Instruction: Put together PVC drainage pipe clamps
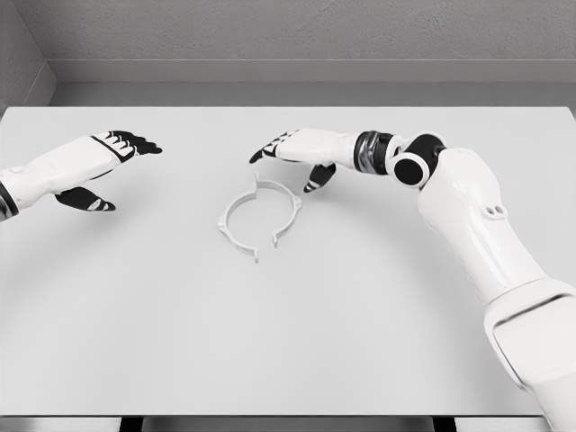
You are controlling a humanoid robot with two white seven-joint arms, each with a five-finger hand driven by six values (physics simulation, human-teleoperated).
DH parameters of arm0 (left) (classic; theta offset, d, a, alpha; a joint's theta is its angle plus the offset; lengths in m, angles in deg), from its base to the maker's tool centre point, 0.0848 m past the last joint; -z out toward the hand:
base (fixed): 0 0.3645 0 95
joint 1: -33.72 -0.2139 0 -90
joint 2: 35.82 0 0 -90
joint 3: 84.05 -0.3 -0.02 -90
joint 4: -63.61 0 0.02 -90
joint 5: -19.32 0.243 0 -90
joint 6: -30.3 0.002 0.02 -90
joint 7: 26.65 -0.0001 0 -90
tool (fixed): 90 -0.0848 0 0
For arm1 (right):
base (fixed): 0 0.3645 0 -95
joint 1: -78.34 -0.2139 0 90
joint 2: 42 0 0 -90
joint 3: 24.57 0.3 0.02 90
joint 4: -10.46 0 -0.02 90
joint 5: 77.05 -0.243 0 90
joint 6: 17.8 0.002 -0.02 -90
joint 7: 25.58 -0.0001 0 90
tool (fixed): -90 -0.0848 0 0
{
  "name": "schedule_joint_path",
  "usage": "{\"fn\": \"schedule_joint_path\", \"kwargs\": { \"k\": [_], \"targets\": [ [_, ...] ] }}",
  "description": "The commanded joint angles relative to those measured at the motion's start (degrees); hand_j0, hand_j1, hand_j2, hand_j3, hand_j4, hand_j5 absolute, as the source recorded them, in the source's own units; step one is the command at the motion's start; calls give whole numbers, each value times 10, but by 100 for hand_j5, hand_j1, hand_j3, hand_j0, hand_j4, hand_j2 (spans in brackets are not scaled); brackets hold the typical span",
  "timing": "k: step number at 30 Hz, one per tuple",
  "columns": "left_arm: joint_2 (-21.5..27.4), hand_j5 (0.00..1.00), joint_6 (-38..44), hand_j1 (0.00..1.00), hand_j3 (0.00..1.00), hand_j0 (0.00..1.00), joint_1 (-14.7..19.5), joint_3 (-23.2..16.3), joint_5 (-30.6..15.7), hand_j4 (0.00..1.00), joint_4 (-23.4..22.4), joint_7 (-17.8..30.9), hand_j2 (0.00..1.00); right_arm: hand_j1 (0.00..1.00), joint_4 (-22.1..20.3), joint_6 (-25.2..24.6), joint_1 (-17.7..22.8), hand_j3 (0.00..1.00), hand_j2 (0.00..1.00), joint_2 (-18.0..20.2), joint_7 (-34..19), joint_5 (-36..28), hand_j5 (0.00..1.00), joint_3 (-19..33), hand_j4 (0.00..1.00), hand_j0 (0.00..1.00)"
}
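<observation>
We see the clamp halves point(259, 219) lying on the surface point(288, 342), nearly ringed (ends still apart). Our right hand point(292, 155) hovers spread just behind them, left hand point(94, 166) spread too; we should press the ends squarely.

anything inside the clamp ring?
Only bare table shows inside the clamp ring. Right hand is above its far edge, covering none of the interior.

Left arm point(36, 180) cut off at the picture's left edge above the wrist. Right arm point(504, 270) leaves at the lower right corner. Table point(288, 342): near corners cut by the side edges. Clamp point(260, 214) joint details too small to tell.
</observation>
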State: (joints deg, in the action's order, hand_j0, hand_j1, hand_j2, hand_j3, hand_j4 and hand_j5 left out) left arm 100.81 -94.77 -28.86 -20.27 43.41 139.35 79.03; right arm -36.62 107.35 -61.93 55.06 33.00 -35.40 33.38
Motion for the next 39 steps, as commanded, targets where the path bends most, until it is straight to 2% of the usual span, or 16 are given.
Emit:
{"fn": "schedule_joint_path", "kwargs": {
  "k": [1, 3, 5, 6, 9, 10, 12, 14, 15, 18, 19, 20, 21, 27, 31, 39],
  "targets": [
    [1, 100, 1, 100, 100, 100, 0, 0, -4, 100, 0, 0, 100, 93, -5, -1, 0, 93, 93, 1, -1, -4, 93, 4, 93, 93],
    [0, 100, 1, 100, 100, 100, 0, 0, -4, 100, 0, 0, 100, 93, -27, -1, -1, 93, 93, 4, -7, -10, 93, 6, 93, 93],
    [0, 100, 1, 100, 100, 100, -1, -1, -4, 100, 3, 0, 100, 93, -124, -1, 10, 93, 93, 27, -35, -12, 93, 41, 93, 93],
    [-1, 100, 1, 100, 100, 100, -2, -1, -5, 100, 6, 0, 100, 94, -157, -1, 10, 94, 94, 39, -36, -12, 94, 45, 94, 94],
    [-12, 100, 1, 100, 100, 100, -5, -4, -5, 100, 18, 0, 100, 95, -163, -1, 10, 95, 95, 42, -36, -14, 95, 47, 95, 95],
    [-19, 100, 1, 100, 100, 100, -5, -5, -5, 100, 19, 0, 100, 96, -177, -1, 11, 96, 96, 67, -36, -24, 96, 52, 96, 96],
    [-23, 100, 1, 100, 100, 100, -5, -6, -5, 100, 19, 0, 100, 96, -251, -1, 25, 96, 96, 125, -36, -83, 96, 54, 96, 96],
    [-33, 100, 1, 100, 100, 100, -4, -8, -4, 100, 19, 0, 100, 98, -285, -1, 56, 98, 98, 160, -36, -111, 98, 54, 98, 98],
    [-33, 100, 1, 100, 100, 100, -4, -8, -4, 100, 19, 0, 100, 99, -322, -1, 72, 99, 99, 192, -36, -138, 99, 54, 99, 99],
    [-57, 100, 1, 100, 100, 100, -5, -13, -1, 100, 23, 2, 100, 100, -393, -1, 104, 100, 100, 283, -36, -231, 100, 59, 100, 100],
    [-66, 100, 1, 100, 100, 100, -4, -17, -1, 100, 23, 3, 100, 100, -421, -1, 122, 100, 100, 307, -36, -259, 100, 84, 100, 100],
    [-80, 100, 1, 100, 100, 100, -2, -24, 1, 100, 26, 3, 100, 100, -474, -1, 159, 100, 100, 336, -36, -286, 100, 133, 100, 100],
    [-82, 100, 1, 100, 100, 100, -1, -30, 3, 100, 34, 3, 100, 100, -500, -1, 185, 100, 100, 353, -36, -301, 100, 163, 100, 100],
    [-100, 100, 1, 100, 100, 100, -1, -55, 5, 100, 51, 4, 100, 100, -504, -1, 290, 100, 100, 351, -36, -323, 100, 267, 100, 100],
    [-101, 100, 1, 100, 100, 100, -3, -70, 4, 100, 78, 4, 100, 100, -499, -1, 345, 100, 100, 325, -36, -322, 100, 291, 100, 100],
    [-102, 100, 1, 100, 100, 100, -9, -79, 8, 100, 89, 4, 100, 100, -490, -1, 350, 100, 100, 324, -36, -322, 100, 286, 100, 100]
  ]
}}
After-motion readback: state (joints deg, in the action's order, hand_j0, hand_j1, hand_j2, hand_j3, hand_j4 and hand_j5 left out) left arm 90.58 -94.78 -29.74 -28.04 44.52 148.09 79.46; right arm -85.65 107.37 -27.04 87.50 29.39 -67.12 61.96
